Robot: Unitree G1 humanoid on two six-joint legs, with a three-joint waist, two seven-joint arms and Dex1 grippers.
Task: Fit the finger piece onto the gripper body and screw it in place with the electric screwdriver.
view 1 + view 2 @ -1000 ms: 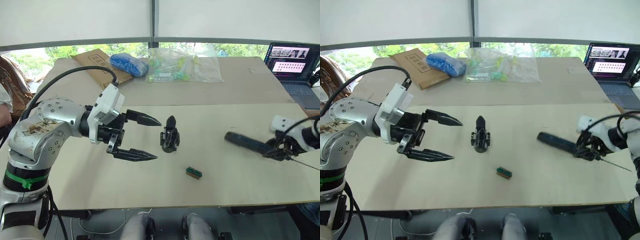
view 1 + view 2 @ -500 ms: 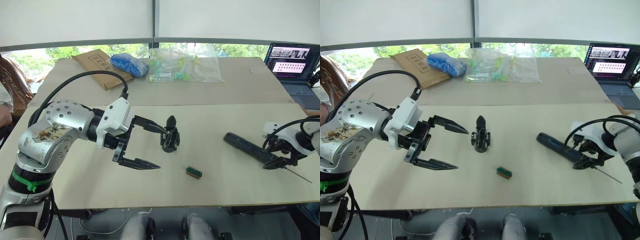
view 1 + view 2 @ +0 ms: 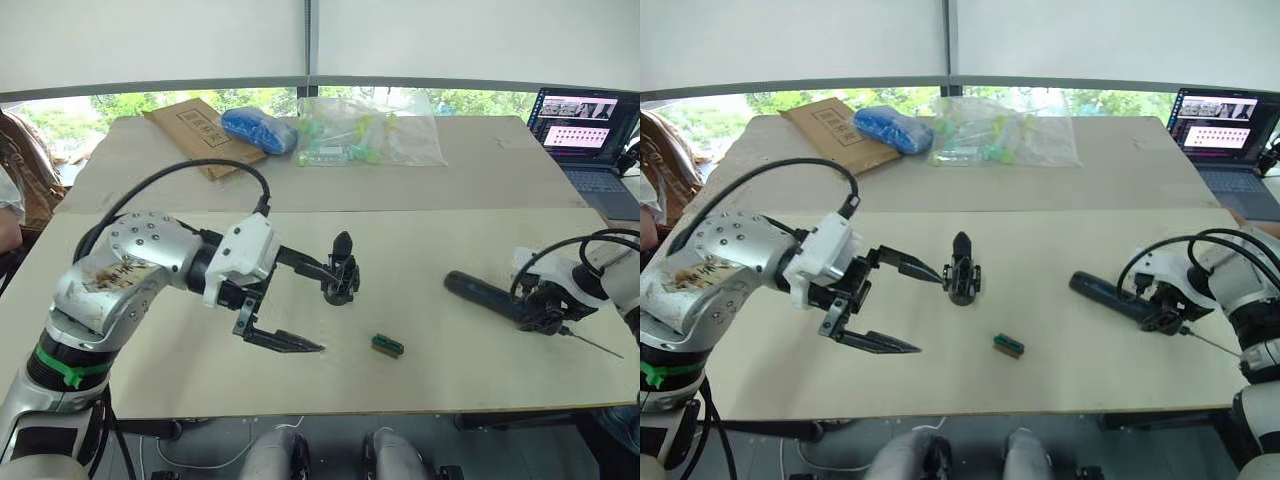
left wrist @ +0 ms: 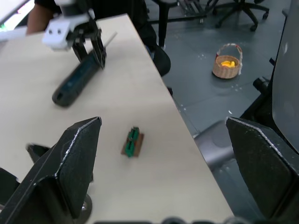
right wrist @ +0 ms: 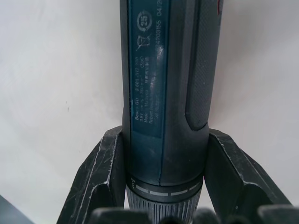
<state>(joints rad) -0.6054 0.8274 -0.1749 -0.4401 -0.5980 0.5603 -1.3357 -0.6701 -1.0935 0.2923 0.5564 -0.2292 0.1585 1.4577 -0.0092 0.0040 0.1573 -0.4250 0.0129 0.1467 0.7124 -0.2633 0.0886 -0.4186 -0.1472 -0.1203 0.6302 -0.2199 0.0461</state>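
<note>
My left gripper (image 3: 305, 306) is spread wide, its upper finger reaching toward the gripper body (image 3: 341, 271) and its lower finger hanging over bare table nearer my own side. From the head views the upper fingertip looks to meet the body's left flank, but I cannot tell whether it truly touches or only crosses in front of it. From my left wrist the gripper body is mostly cut off behind my own finger; only a dark corner of it shows.

My right gripper (image 3: 1167, 311) sits at the bit end of the electric screwdriver (image 3: 1110, 296), a finger (image 5: 100, 175) on each side of the barrel near its ribbed collar. The pads look pressed to it, so I take it as clamped on the tool. The screwdriver lies on the table (image 3: 440, 240), its long axis running from its butt end, which points toward the gripper body, out to the thin bit aimed at the table's right near corner. The bit is faint and hard to follow.

The gripper body stands upright near the table's middle, its pointed finger aimed up. I cannot make out a separate finger piece. A small green-and-brown block (image 3: 388, 346) lies nearer the front edge, apart from everything.
</note>
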